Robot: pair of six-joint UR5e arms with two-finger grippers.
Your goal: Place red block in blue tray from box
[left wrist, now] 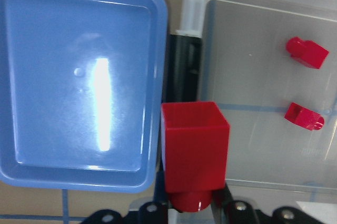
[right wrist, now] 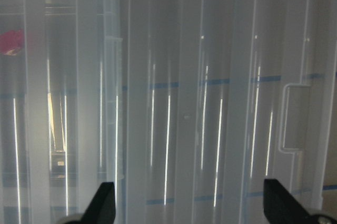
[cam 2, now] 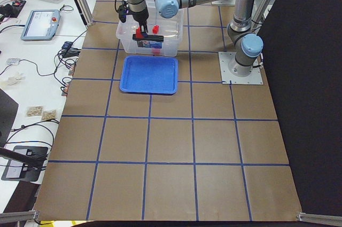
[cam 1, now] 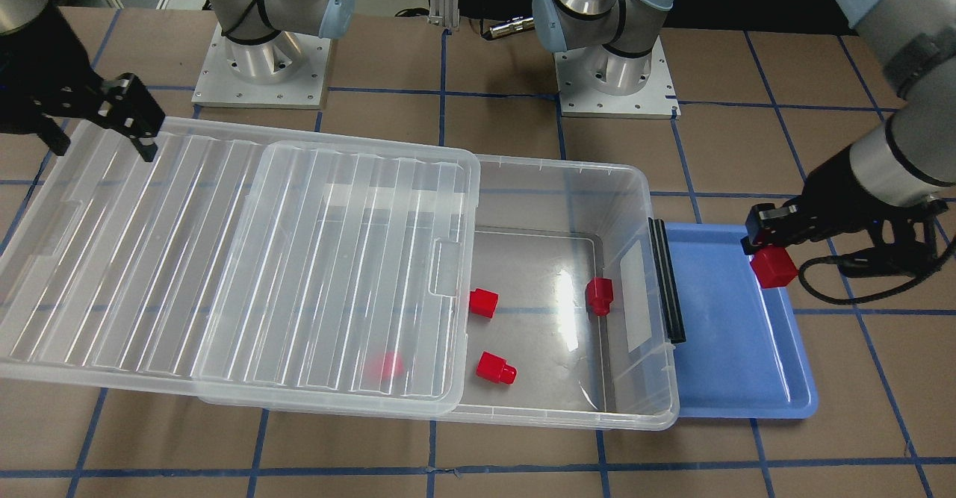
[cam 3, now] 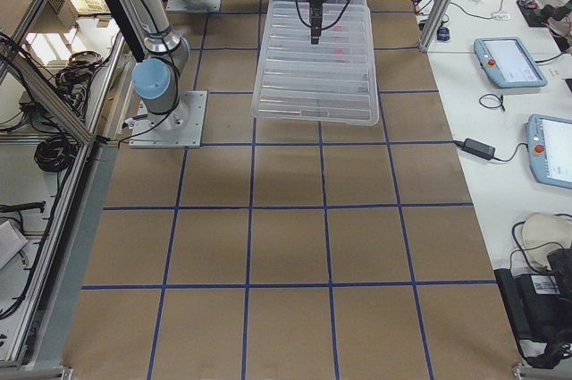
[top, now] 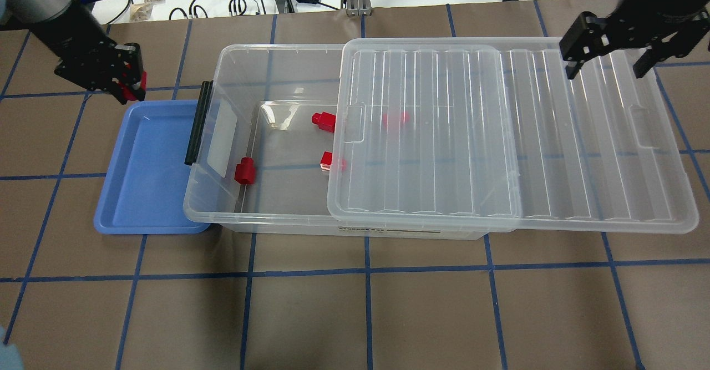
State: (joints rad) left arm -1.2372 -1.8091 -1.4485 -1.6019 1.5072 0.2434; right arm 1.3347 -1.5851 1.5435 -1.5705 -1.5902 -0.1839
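We see the left gripper (cam 1: 760,248) closed on the short round peg of a red block (cam 1: 774,267), holding it in the air with the cube body pointing down. It hangs near the blue tray (top: 144,192), which lies on the table touching the open end of the box (top: 222,62), beside the black bar (top: 198,121). The tray has no block in it yet.

The views disagree about whether the block is over the tray floor or only over its rim. The left wrist view puts it above the rim next to the black bar, so we judge it probably not centred.

The lid (top: 432,137) is slid part way off. Three other red blocks (top: 244,171) lie in the uncovered part of the box, and a fourth shows as a blur under the lid. The right gripper (top: 605,70) hovers above the lid with its fingers spread, holding nothing.

To place the block well, we would carry it over the middle of the tray floor, away from the rim and the bar. We would lower it close to the floor and only then part the fingers, so the block settles and does not bounce or roll out.
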